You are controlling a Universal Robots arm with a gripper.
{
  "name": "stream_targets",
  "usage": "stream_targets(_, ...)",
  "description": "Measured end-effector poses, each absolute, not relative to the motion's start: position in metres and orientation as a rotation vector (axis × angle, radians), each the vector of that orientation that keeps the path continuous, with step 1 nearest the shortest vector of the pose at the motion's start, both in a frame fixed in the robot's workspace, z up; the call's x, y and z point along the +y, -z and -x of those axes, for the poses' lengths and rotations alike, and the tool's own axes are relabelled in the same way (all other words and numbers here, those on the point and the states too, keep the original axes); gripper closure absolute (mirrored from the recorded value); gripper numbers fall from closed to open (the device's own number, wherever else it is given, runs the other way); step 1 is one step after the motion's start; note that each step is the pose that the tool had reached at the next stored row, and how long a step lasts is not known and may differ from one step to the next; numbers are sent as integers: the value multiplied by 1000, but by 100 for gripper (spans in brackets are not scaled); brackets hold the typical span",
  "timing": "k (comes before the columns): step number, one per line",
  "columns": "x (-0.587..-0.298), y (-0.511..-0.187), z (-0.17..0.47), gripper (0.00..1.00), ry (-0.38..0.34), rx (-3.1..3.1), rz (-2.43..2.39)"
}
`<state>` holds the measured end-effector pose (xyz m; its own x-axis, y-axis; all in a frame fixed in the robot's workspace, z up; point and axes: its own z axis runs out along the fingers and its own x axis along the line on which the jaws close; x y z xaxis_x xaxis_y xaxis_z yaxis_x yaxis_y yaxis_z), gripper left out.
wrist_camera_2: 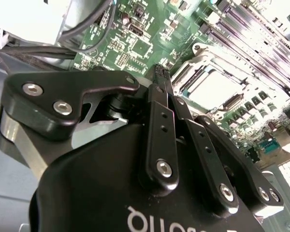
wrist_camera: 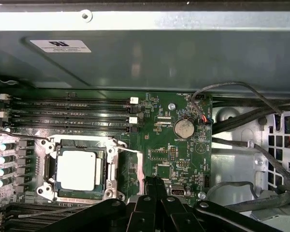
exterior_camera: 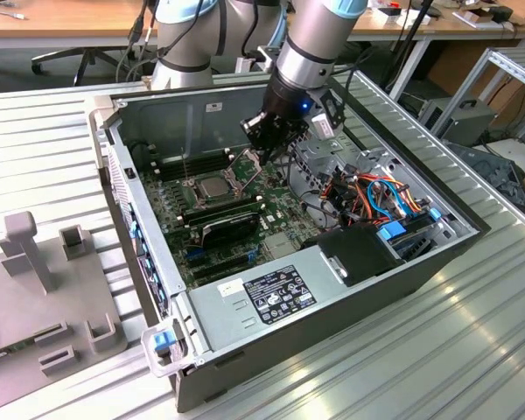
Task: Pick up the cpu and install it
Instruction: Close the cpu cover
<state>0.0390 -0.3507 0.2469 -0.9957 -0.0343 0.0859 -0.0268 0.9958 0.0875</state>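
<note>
The one small flat square cpu with a dull silver-grey metal top point(wrist_camera: 76, 170) already lies in its dark square socket with the shiny metal frame point(wrist_camera: 82, 145) on the green motherboard point(wrist_camera: 179, 159), inside the open grey metal computer case point(exterior_camera: 157, 114); in the exterior view it sits point(exterior_camera: 212, 186) towards that view's left of the board, with the frame's lid standing open beside it. The single black gripper point(wrist_camera: 153, 181) hovers over the board just beside the socket, its fingers point(wrist_camera_2: 159, 77) pressed together to a narrow tip and holding nothing; in the exterior view it hangs point(exterior_camera: 264, 144) just to that view's right of the socket. By my judgement the chip is light, stiff and smooth, so liable to slip, and fragile underneath where its contacts meet the socket pins; the opposite bare edges are the safe place to grip, never the flat faces. Beyond the socket run four long memory slots point(wrist_camera: 72, 115), and one round silver coin battery point(wrist_camera: 184, 128) sits near the gripper.
</note>
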Motion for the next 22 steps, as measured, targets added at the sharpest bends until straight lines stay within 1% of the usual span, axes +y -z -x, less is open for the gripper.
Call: stream_targets(22,-345,-251,-25,89,132,-3052,-47)
